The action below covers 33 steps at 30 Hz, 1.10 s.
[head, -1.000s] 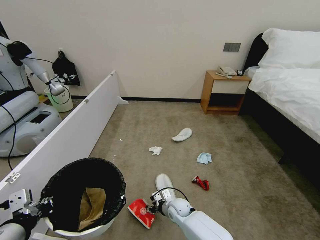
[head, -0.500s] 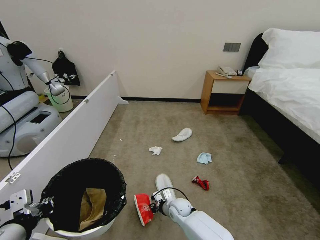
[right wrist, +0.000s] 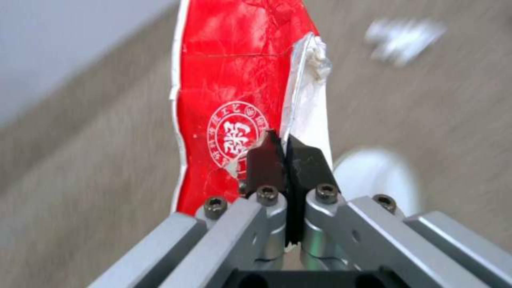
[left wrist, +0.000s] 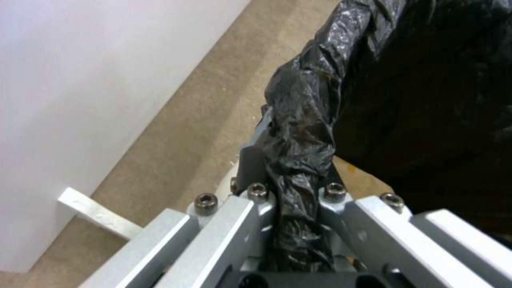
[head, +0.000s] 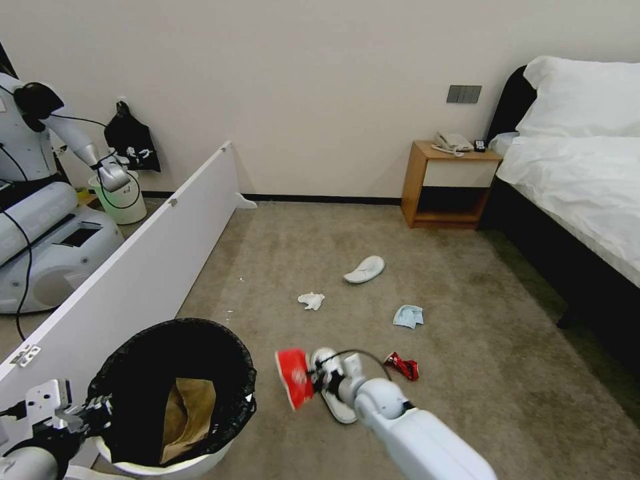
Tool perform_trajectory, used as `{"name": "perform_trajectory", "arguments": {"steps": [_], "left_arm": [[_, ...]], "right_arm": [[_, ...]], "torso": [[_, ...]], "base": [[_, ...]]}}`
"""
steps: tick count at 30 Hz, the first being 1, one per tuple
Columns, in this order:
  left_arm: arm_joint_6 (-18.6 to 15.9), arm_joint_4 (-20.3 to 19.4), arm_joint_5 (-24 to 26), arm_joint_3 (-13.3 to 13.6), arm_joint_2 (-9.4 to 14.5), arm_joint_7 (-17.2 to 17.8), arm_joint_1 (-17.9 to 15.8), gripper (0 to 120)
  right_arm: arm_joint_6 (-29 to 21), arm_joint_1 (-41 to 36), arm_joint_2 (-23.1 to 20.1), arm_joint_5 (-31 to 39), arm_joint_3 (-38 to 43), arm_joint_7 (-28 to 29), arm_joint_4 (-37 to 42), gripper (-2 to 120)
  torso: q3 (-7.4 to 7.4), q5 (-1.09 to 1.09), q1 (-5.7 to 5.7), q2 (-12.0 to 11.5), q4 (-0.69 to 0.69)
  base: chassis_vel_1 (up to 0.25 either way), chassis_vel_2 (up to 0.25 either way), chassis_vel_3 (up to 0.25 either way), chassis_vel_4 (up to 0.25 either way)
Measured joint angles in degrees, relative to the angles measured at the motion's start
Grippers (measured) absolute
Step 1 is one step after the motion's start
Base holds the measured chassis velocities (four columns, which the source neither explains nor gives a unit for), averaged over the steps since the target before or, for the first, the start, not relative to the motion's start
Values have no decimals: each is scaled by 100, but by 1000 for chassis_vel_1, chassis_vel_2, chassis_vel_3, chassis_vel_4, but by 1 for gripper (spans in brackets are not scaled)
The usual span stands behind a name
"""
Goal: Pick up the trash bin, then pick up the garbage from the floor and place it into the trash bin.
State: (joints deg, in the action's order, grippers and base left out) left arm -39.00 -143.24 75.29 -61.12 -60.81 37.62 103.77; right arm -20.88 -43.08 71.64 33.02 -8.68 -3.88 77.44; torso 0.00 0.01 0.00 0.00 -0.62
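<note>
Carpet (head: 467, 320), beige-brown, short pile, covers the floor of a hotel-style room. Plain cream wall at back with dark skirting. Wooden nightstand (head: 448, 187) against it, phone on top; bed (head: 587, 180) with white linen to the right. Long white panel (head: 147, 267) stands on edge along the left side.

Trash bin (head: 167, 460), white with black liner, near left, beside the panel. Brown paper bag (head: 190, 417) lies inside it. Left hand (head: 100, 410) clamped on the liner-covered rim; the left wrist view shows both fingers pinching the bunched black plastic (left wrist: 299, 160).

Right hand (head: 313, 381) closed on one edge of the red snack packet (head: 293, 377), held above the carpet, just right of the bin. Right wrist view: fingers (right wrist: 264, 164) tight together on the packet (right wrist: 229, 80).

Litter on carpet: white slipper (head: 337, 407) partly under the right arm, crushed red can (head: 402, 366) just beyond, light-blue mask (head: 408, 315), white tissue (head: 311, 301), second slipper (head: 365, 269) farther toward the nightstand.
</note>
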Motion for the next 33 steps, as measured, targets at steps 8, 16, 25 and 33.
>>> {"name": "perform_trajectory", "arguments": {"steps": [8, 16, 25, 33], "left_arm": [[-10, 0, 32, 192, 125, 14, -96, 3], [-28, 2, 35, 256, 118, 14, -70, 3], [-40, 26, 42, 267, 164, -23, -41, 3], [-46, 79, 56, 238, 169, -71, -63, 3]], "right_arm": [[259, -253, -799, 150, 698, 216, 1968, 0], [957, 376, -746, 420, 619, -112, 2839, 0], [1361, 1456, -507, 1416, -239, -977, 3308, 0], [1374, 2372, -255, 1901, -1050, -1270, 3324, 0]], "torso": [[0, 0, 0, 1, -1], [0, 0, 0, 1, 2], [0, -3, 0, 1, 0], [0, -2, 0, 1, 0]], "base": [[0, 0, 0, 0], [0, 0, 0, 0], [0, 0, 0, 0], [0, 0, 0, 0]]}}
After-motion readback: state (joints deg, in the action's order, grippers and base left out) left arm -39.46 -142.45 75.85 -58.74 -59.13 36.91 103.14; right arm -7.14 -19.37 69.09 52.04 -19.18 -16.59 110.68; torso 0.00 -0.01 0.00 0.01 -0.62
